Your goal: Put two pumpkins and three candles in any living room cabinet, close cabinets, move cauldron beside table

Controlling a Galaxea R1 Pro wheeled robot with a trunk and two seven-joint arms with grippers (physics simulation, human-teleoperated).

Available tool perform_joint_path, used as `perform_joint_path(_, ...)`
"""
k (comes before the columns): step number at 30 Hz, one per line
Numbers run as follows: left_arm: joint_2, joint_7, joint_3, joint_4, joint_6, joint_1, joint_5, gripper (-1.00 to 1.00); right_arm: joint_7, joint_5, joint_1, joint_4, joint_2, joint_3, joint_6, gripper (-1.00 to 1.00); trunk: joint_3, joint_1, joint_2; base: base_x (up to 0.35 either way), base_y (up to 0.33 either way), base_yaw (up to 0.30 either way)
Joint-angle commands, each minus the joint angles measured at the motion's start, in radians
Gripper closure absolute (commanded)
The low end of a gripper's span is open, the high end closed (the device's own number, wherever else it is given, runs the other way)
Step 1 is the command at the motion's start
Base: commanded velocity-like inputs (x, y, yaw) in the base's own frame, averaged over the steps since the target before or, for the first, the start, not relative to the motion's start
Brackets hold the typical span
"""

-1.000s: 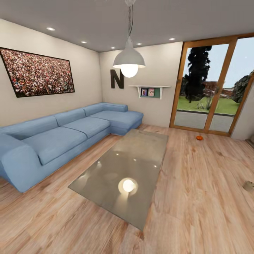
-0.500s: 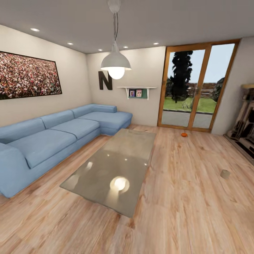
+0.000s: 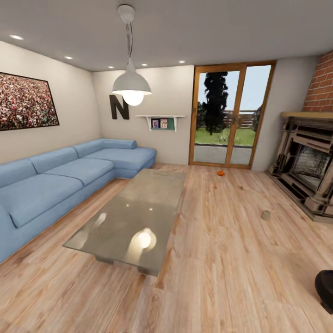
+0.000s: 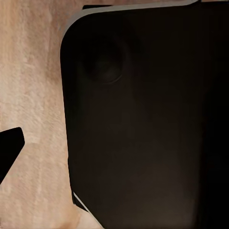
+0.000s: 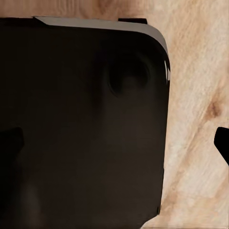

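On the wood floor near the glass doors lies one small orange pumpkin (image 3: 221,173). A stubby tan candle (image 3: 265,215) stands on the floor in front of the fireplace. At the head view's lower right edge sits a matte black rounded pot, apparently the cauldron (image 3: 326,289), cut off by the frame. The low glass-topped table (image 3: 138,203) stands mid-room beside the sofa. No cabinet is in view. My left gripper (image 4: 114,152) shows one dark fingertip (image 4: 9,150) far out at the side, and my right gripper (image 5: 117,143) has its fingertips (image 5: 222,142) wide apart. Both are empty above the floor.
A long blue corner sofa (image 3: 55,178) lines the left wall. A dark stone fireplace (image 3: 307,166) with a brick chimney stands at the right. A pendant lamp (image 3: 132,85) hangs over the table. My own dark base (image 4: 143,114) lies under both wrist cameras.
The whole head view has swung to the right, bringing in the fireplace and the black pot. The pumpkin, candle and table have not moved on the floor.
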State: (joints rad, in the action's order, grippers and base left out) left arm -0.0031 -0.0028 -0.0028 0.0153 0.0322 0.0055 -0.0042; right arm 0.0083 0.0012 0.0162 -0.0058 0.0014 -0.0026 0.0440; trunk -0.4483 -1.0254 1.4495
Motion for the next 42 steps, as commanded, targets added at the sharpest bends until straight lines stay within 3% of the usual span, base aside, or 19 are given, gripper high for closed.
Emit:
perform_joint_path(1,0.0,0.0,0.0,0.002,0.002,0.001,0.0,-1.0,0.001,0.0,0.001,0.001,0.0,0.0,0.004,-1.0,0.0,0.0,0.001,-0.229,0.0,-0.266)
perform_joint_path(27,0.001,0.0,0.0,0.002,0.003,0.001,-0.002,-1.0,0.001,-0.001,0.001,0.003,0.001,-0.002,0.004,-1.0,0.009,0.0,0.001,-0.183,0.0,-0.286)
perform_joint_path(34,0.003,0.0,0.0,0.0,0.067,0.001,0.004,-1.0,0.002,-0.001,0.001,0.004,0.001,-0.002,0.004,-1.0,0.009,0.0,0.001,-0.046,0.0,-0.289)
perform_joint_path(42,0.006,0.0,-0.001,0.0,0.078,0.001,0.005,-1.0,0.002,-0.006,0.001,0.004,0.001,-0.002,0.004,-1.0,0.009,0.0,0.001,-0.002,0.0,-0.29)
